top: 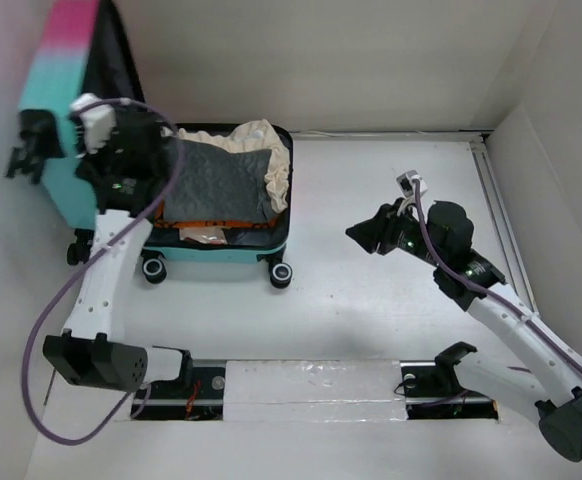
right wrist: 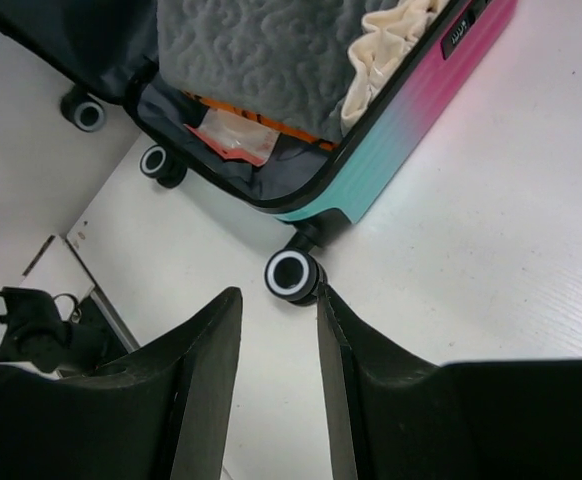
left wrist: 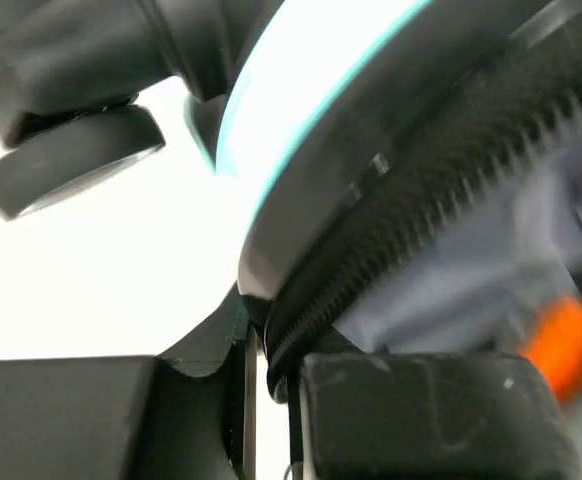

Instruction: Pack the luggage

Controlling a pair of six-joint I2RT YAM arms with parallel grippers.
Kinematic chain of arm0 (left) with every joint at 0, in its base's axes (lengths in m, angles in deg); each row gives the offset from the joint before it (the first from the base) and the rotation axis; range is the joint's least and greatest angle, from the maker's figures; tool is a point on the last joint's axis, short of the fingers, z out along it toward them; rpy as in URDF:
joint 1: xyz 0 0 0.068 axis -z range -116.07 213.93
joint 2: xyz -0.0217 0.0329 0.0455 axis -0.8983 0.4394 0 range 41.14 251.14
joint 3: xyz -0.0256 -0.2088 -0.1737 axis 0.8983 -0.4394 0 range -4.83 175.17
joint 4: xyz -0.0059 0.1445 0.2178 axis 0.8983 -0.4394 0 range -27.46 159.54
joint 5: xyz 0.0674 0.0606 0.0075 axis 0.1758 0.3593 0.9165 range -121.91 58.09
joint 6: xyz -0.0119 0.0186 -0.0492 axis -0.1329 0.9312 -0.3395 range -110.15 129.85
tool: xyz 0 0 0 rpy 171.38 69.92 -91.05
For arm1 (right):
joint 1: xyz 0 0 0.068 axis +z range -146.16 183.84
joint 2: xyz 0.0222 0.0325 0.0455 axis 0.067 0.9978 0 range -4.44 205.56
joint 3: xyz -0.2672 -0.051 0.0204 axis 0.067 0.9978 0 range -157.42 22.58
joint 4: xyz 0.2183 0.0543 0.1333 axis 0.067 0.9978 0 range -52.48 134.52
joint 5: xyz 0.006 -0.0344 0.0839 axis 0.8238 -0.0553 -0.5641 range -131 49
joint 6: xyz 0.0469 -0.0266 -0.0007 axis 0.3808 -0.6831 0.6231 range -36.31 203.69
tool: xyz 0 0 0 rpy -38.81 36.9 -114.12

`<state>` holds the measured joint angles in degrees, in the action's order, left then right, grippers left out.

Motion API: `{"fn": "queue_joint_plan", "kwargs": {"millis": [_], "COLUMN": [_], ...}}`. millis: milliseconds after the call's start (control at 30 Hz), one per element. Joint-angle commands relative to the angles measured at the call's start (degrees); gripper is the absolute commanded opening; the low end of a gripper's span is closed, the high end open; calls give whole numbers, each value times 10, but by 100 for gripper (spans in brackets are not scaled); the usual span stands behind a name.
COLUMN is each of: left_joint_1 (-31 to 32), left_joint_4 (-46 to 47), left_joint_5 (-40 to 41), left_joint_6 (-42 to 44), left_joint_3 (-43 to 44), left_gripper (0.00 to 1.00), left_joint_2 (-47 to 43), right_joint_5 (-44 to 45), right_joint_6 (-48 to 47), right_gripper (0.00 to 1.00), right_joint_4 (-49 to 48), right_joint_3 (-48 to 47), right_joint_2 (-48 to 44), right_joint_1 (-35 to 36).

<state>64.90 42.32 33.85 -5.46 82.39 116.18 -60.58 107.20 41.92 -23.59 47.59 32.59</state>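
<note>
The suitcase [top: 226,245] lies open on the counter [top: 371,330]. Its base holds a grey quilted cloth [top: 216,180] and a cream cloth [top: 266,150], and its pink-and-teal lid [top: 56,90] is raised at the left of that base. The left arm [top: 106,265] reaches to the lid, its jaws clenched on the suitcase's black zipper edge [left wrist: 441,190]. The right arm [top: 511,325] hangs to the right of the suitcase, well apart from it, with its jaws released and pointed toward a wheel [right wrist: 291,275].
</note>
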Motion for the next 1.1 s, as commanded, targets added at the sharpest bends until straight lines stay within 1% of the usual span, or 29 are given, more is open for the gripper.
{"fn": "queue_joint_plan", "kwargs": {"millis": [0, 67, 100, 167, 200, 233, 267, 300, 333, 367, 433, 467, 533, 567, 600, 633, 667, 700, 733, 767, 800, 833, 867, 900, 933, 967, 1000, 1033, 1067], "left_joint_1": [246, 350, 440, 524, 562, 622, 644, 656, 656, 663, 692, 727, 754, 769, 775, 775, 780, 780, 766, 748, 688, 649, 605, 557, 458, 405, 352, 239, 182], "left_joint_4": [61, 85, 79, 32, 4, -35, -148, -236, -316, -375, -366, -342, -313, -297, -239, -219, -203, -184, -129, -91, -47, 46, 86, 115, 137, 171, 171, 171, 160], "left_joint_5": [59, 122, 136, 176, 193, 179, 167, 116, 92, 79, 69, 69, 68, 58, 52, 43, 43, 51, 58, 41, 16, -15, -51, -129, -166, -204, -282, -330, -380], "left_joint_6": [81, 115, 115, 94, 48, 15, -41, -127, -289, -301, -301, -277, -249, -222, -161, -146, -134, -125, -112, -78, -55, -37, -26, -26, -40, -47, -59, -93, -107], "left_joint_3": [1, -14, -21, -28, -35, -35, -25, 24, 51, 64, 58, 49, 79, 87, 96, 106, 116, 116, 116, 103, 84, 61, 38, 4, -9, -18, -18, -7, 2], "left_gripper": [0, 0, 0, 0, 0, 10, 24, 42, 84, 91, 94, 94, 95, 95, 96, 96, 96, 97, 97, 89, 86, 84, 82, 78, 76, 75, 75, 71, 69], "left_joint_2": [-33, -33, -27, -16, -9, 6, 18, 33, 70, 78, 78, 78, 78, 84, 84, 84, 84, 77, 70, 60, 33, 17, 1, -12, -30, -30, -30, -17, -6], "right_joint_5": [19, 19, 26, 42, 58, 65, 71, 76, 93, 102, 126, 134, 140, 155, 166, 166, 176, 176, 184, 184, 179, 174, 168, 168, 168, 168, 168, 183, 190], "right_joint_6": [-9, -9, -9, -9, -9, -9, -4, 1, 1, 8, 16, 22, 27, 27, 32, 32, 32, 32, 32, 37, 37, 37, 37, 37, 37, 37, 43, 43, 43], "right_gripper": [42, 42, 42, 42, 42, 42, 42, 42, 43, 43, 44, 44, 44, 44, 44, 44, 43, 36, 30, 24, 18, 7, 2, 0, 0, 0, 0, 0, 0], "right_joint_4": [-21, -21, -21, -21, -21, -21, -21, -21, -21, -21, -16, -16, -16, -16, -11, -11, -11, -11, -11, -11, -11, -11, -11, -11, -11, -19, -25, -25, -31], "right_joint_3": [-28, -28, -28, -28, -28, -28, -28, -23, -23, -23, -16, -10, -10, -10, -10, -5, -5, -5, -5, -5, -5, -12, -12, -12, -12, -12, -12, -17, -23], "right_joint_2": [10, 19, 25, 19, 19, 13, 7, 7, 1, -7, -16, -16, -23, -23, -28, -28, -28, -28, -20, -14, -7, 8, 14, 20, 25, 36, 41, 49, 68], "right_joint_1": [7, 7, 12, 12, 12, 12, 12, 12, 12, 12, 12, 12, 12, 12, 12, 12, 12, 12, 12, 12, 12, 12, 12, 12, 12, 12, 12, 12, 12]}}
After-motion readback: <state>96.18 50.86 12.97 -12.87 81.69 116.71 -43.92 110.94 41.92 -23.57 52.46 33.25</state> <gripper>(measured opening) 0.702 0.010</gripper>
